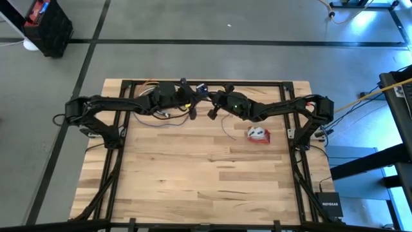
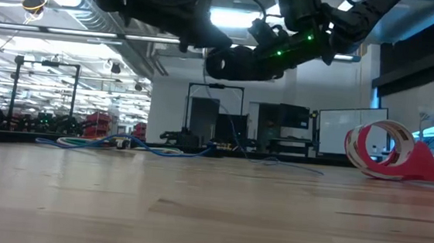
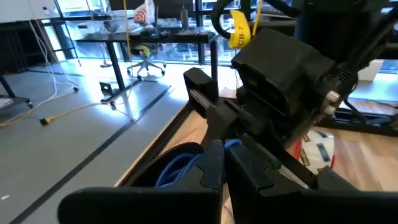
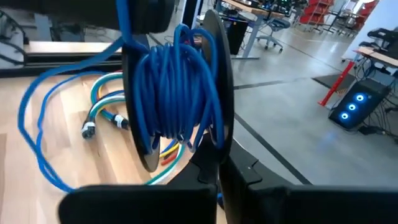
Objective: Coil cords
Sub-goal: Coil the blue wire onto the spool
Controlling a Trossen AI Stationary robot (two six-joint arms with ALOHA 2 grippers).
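Blue cord is wound in many turns around a black spool held up off the wooden table near its far edge, between the two grippers; spool discs stand on edge in the right wrist view. A loose tail of cord runs down onto the table and trails toward the red-and-white tape roll, which lies right of centre, apart from both arms.

Left gripper and right gripper meet mid-table, both arms reaching inward, raised. Both jaw sets are closed; right gripper pinches the spool's edge. Can't tell what the left one grips.
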